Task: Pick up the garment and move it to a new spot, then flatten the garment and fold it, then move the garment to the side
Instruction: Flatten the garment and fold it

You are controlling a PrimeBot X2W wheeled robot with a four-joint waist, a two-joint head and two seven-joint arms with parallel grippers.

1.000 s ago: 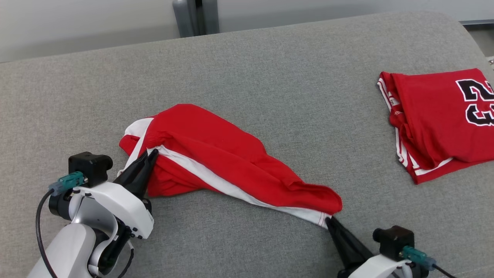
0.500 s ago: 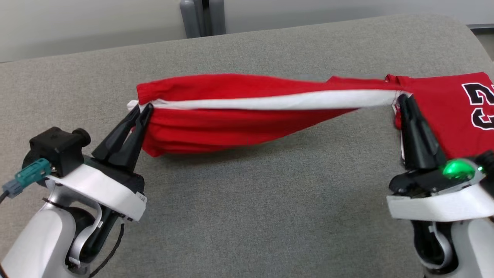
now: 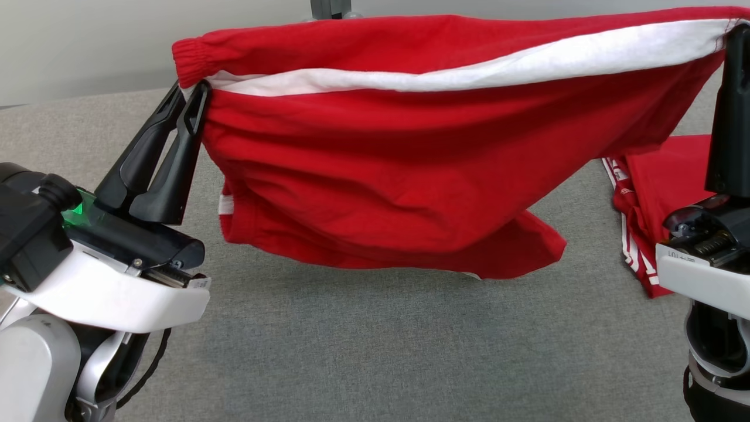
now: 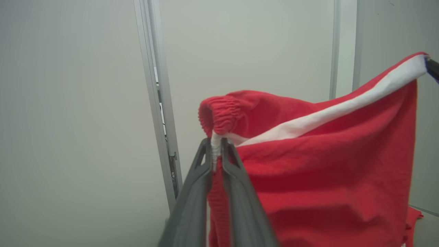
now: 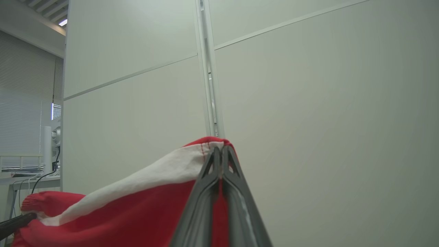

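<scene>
Head view, starting at your left: the left pincer (image 3: 190, 94) is clamped narrow on the garment (image 3: 381, 176), just under its elastic band where the white stripe begins. You see the red cloth stretched from there across to the right pincer (image 3: 737, 35), which pinches the stripe's far end at the hem, a little higher. Between the two the garment hangs in a sagging sheet over the grey cushion (image 3: 381, 351); you cannot tell whether its lowest edge brushes the fabric. Behind the right pincer a shirt (image 3: 662, 170), also red, lies folded on the cushion. Left wrist view shows you that pincer's fingers (image 4: 236, 178) shut on the white seam. Right wrist view shows the other pair pressed together on the stitched corner.
</scene>
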